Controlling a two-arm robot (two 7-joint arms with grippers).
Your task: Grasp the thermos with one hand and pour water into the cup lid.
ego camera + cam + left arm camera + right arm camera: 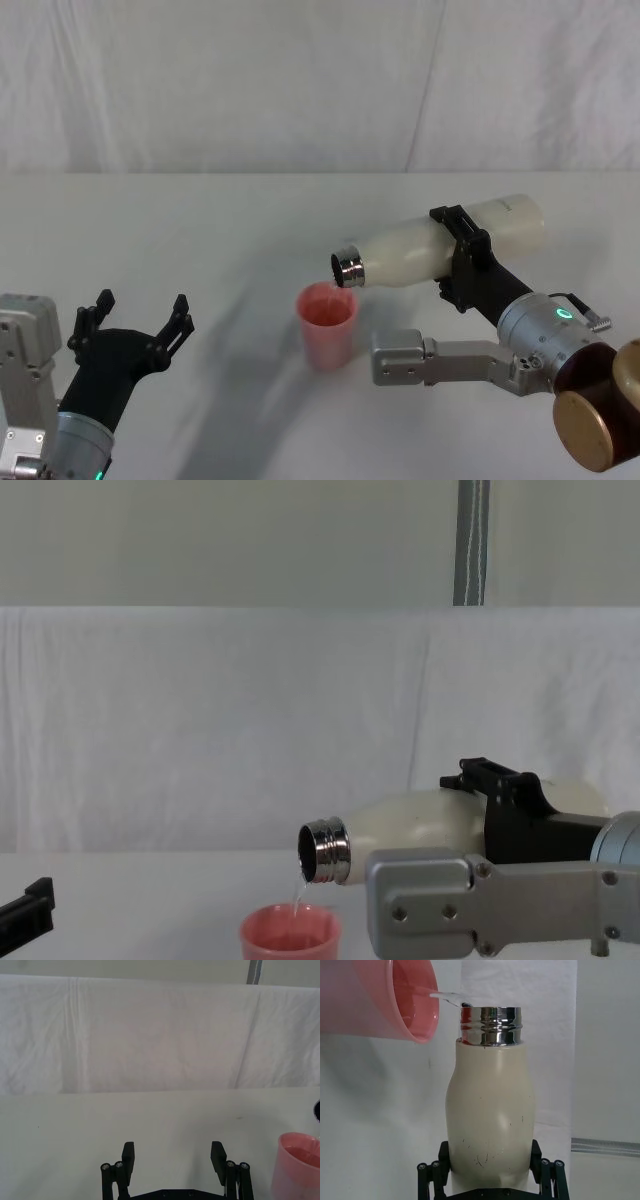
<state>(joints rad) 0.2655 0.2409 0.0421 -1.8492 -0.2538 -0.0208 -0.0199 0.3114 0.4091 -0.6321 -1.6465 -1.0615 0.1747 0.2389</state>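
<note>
My right gripper (463, 262) is shut on the cream-white thermos (440, 245), which it holds tipped almost level above the table. The steel neck (325, 851) points down-left over the pink cup lid (327, 324). A thin clear stream of water (298, 898) falls from the neck into the cup lid (290, 942). In the right wrist view the thermos (490, 1120) sits between the black jaws and water (447, 998) leaves its mouth toward the cup lid (395, 1002). My left gripper (140, 322) rests open at the near left, apart from everything.
A white cloth hangs as a backdrop behind the table. The cup lid's pink rim (300, 1162) shows to the right of the left gripper (172, 1157), with bare tabletop between them.
</note>
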